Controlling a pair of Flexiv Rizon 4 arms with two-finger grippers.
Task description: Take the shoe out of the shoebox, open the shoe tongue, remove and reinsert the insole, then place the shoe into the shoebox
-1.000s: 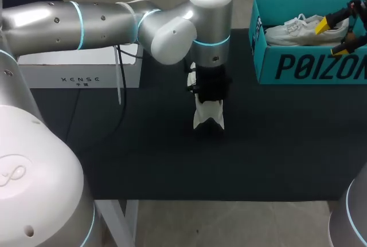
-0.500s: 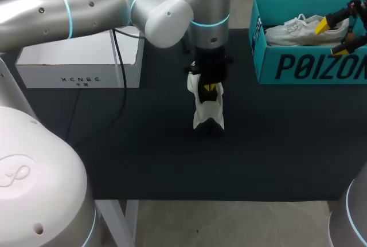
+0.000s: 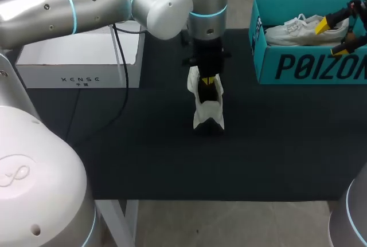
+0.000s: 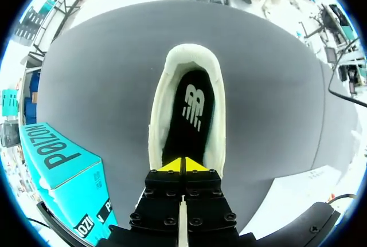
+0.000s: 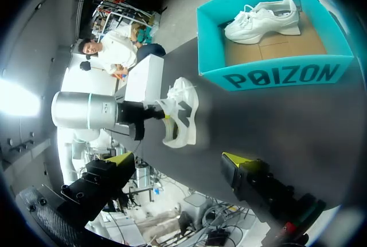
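A white shoe [image 3: 207,106] stands on the black mat [image 3: 143,144] in the middle of the table. My left gripper [image 3: 210,80] hangs over its mouth. In the left wrist view this gripper [image 4: 183,165] is shut, its yellow tips pressed together at the near edge of the black insole [image 4: 189,115]. I cannot tell whether the insole is pinched. The teal shoebox [image 3: 309,66] at the right holds a second white shoe [image 3: 304,29]. My right gripper [image 3: 331,38] hovers open above that box, and its wrist view [image 5: 179,158] shows nothing between the fingers.
A white box [image 3: 80,63] stands at the back left of the mat. A black cable [image 3: 121,92] hangs from my left arm over the mat's left part.
My left gripper has risen out of the shoe's mouth, still shut, so its yellow tips now show. The shoe has stayed in place. The right arm has not moved.
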